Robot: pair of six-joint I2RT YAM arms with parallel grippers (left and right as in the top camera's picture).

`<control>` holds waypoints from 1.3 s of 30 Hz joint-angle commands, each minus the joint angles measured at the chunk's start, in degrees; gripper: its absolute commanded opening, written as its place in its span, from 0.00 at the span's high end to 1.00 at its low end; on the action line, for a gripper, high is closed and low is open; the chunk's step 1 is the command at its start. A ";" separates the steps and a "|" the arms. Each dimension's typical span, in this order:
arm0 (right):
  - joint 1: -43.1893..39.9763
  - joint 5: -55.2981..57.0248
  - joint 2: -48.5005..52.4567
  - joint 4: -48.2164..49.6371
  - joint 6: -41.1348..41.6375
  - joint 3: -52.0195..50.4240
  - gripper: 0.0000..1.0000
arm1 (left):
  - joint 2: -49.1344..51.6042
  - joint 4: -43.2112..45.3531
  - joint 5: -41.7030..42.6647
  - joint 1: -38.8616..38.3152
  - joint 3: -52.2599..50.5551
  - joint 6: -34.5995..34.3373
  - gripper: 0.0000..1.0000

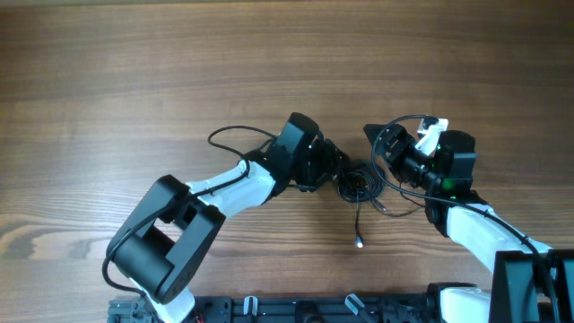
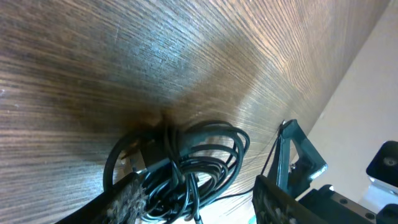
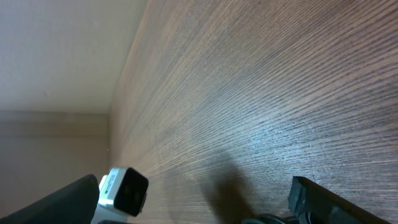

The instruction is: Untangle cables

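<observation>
1. Here's your left arm [image 1: 235, 187]: smooth white shells running between bulky black joints.
2. Your right arm [image 1: 484, 229] matches it, white shell and black wrist, with a small green light [image 1: 446, 186] glowing.
3. Thick black cables [image 1: 213, 137] loop off both wrists.
4. Up close, your left fingers [image 2: 124, 202] are black, one pad fuzzy grey.
5. A white block [image 3: 124, 186] with a black face sits by your right wrist.
</observation>
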 commanded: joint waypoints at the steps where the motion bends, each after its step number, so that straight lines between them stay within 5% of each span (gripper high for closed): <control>1: -0.15 -0.35 -0.74 -0.07 -1.16 0.42 0.00 | 3.65 1.36 -1.16 -0.15 0.63 -1.55 0.41; 7: -0.02 -2.64 -0.74 -0.31 -1.18 0.42 0.00 | 7.15 1.53 -1.62 -0.52 1.42 -1.88 0.71; 8: 0.00 -3.17 -0.74 -0.46 -1.20 0.42 0.00 | 7.58 1.53 -1.84 -0.57 1.49 -1.86 0.91; 9: 0.04 -3.17 -0.74 -0.70 -1.44 0.42 0.00 | 7.58 1.55 -2.29 -0.57 1.49 -1.81 0.96; 17: 0.02 -17.44 -0.74 -2.99 -11.13 0.42 0.01 | -2.99 -4.94 -0.94 5.07 1.49 21.92 0.96; 20: 0.04 -21.00 -0.74 -2.97 -9.73 0.42 0.18 | -11.19 -9.09 -0.94 5.70 1.49 34.42 0.96; 22: 0.04 -21.16 -0.74 -2.84 -12.57 0.42 0.20 | -16.98 -11.67 -0.94 5.27 1.49 42.45 0.96; 28: 6.21 -24.61 -0.74 4.81 -27.87 0.42 0.14 | -22.99 -17.40 1.05 5.22 1.49 49.44 0.96; 30: 10.88 -24.57 -0.74 6.40 -29.94 0.42 0.23 | -22.99 -17.64 1.03 5.22 1.49 49.40 0.96; 31: 13.14 -24.55 -0.74 7.10 -31.69 0.42 0.38 | -22.99 -17.55 0.98 5.29 1.49 49.40 0.96; 33: 14.91 -22.82 -0.74 7.06 -32.57 0.42 0.84 | -23.15 -17.57 0.72 5.95 1.49 49.13 0.96; 39: 14.38 -18.99 -0.74 6.49 -26.91 0.42 0.96 | -30.01 -19.58 -2.47 14.91 1.49 44.17 0.96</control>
